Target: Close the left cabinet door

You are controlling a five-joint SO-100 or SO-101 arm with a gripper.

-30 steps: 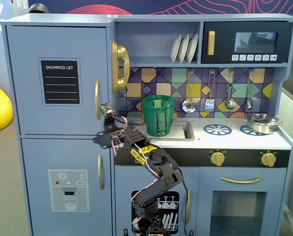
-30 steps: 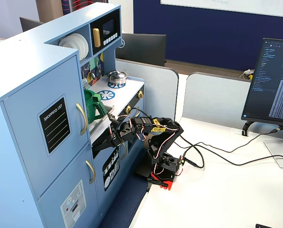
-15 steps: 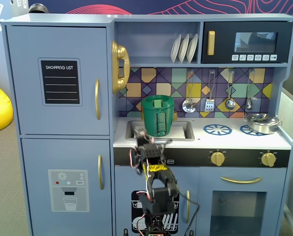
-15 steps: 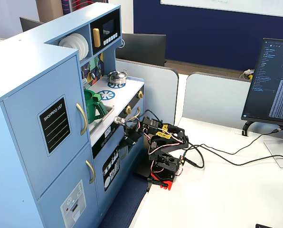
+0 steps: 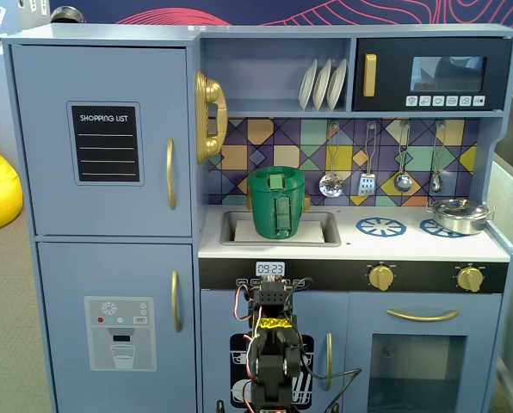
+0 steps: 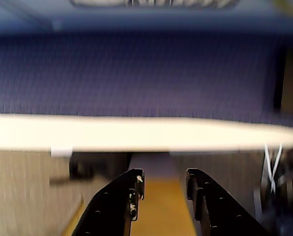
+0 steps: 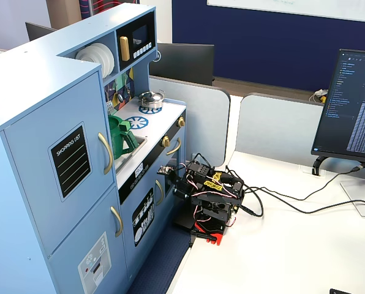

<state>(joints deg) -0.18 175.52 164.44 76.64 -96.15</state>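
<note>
Left cabinet door (image 5: 101, 142) sits flush in the toy kitchen's upper left, gold handle (image 5: 169, 174) at its right edge. Arm folded low before the kitchen; gripper (image 6: 162, 179) parted narrowly, holding nothing.

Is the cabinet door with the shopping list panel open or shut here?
Shut: the left cabinet door sits flush with the cabinet front in both fixed views.

This is an office or lab corner: grey cubicle partitions (image 7: 274, 125), a computer monitor (image 7: 349, 104) showing text at three o'clock on the white table (image 7: 280, 251), trailing cables (image 7: 293, 202), and a blue toy kitchen (image 7: 41, 86) at nine o'clock.
</note>
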